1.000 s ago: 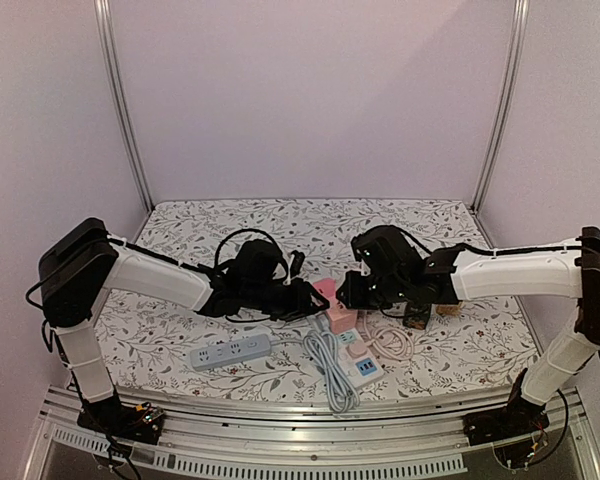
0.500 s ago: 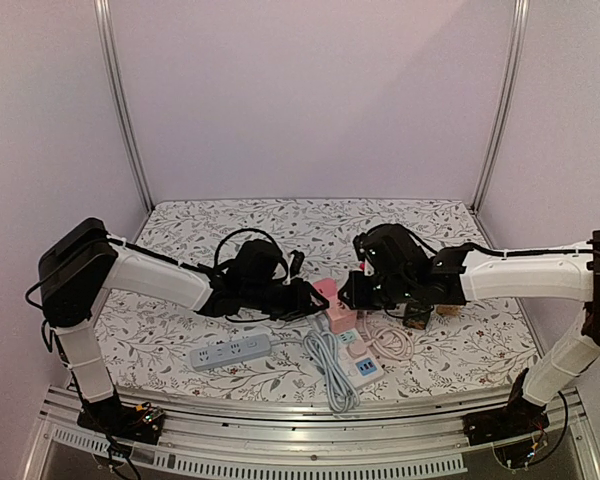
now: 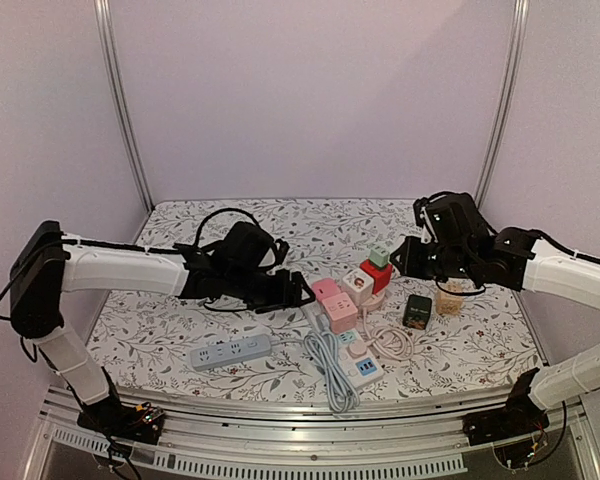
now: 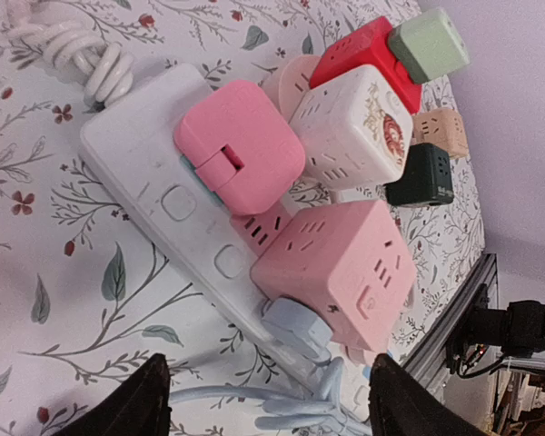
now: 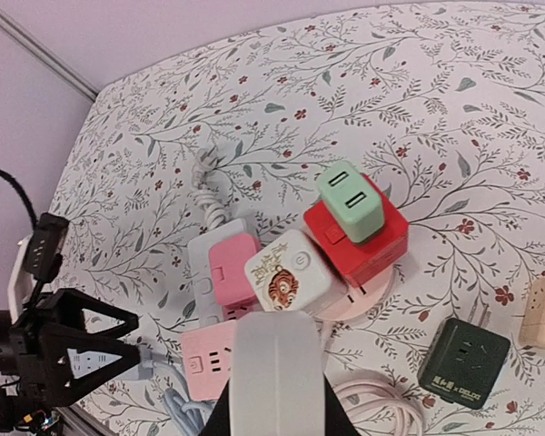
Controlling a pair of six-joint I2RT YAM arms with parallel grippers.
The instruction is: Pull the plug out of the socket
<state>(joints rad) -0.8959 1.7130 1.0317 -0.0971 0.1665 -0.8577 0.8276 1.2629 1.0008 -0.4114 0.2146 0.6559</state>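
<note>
Left claw (image 4: 268, 400) wide beside power strip (image 4: 136, 154), right claw (image 3: 408, 260) clamped on white plug (image 5: 277, 354); extraction apparently complete, set-down next.

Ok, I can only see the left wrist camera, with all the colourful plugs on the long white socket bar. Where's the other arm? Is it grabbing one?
Observer: Not one of those, but it holds a pale object. The right gripper hangs to the right of the cluster of coloured plug cubes, touching none of them.
Operator: Is there just one socket bar on the table?
Observer: No, a grey-blue plastic power strip lies by itself on the flowered tablecloth, nearer the arm bases.
Operator: And the little green plug, what's on its top?
Observer: The right wrist camera shows the mint-green square plug has two white slots on its top face.
</note>
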